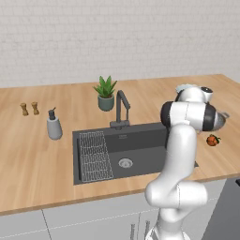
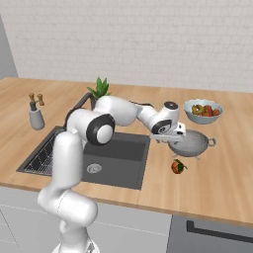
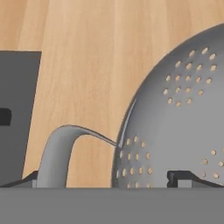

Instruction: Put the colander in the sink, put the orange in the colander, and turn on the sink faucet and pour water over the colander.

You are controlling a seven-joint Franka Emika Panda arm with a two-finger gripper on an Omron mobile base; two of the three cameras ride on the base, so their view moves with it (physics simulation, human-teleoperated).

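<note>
Tool of the white arm hangs low over the near rim of the colander, fingers spread wide and holding nothing. From the hand view, one dark fingertip sits against the perforated wall of the colander, the other fingertip lies outside its curved side handle, so the handle and rim fall between the two. Standing upright on the wooden table, the silver bowl is just right of the sink, not in it. Close in front of it on the table lies the orange, apart from the bowl. Behind, a pale bowl of mixed fruit rests near the wall. Across the basin, the sink faucet stands at the back edge, beside a potted plant and a soap dispenser; a wire rack lies in the left part of the basin.
</note>
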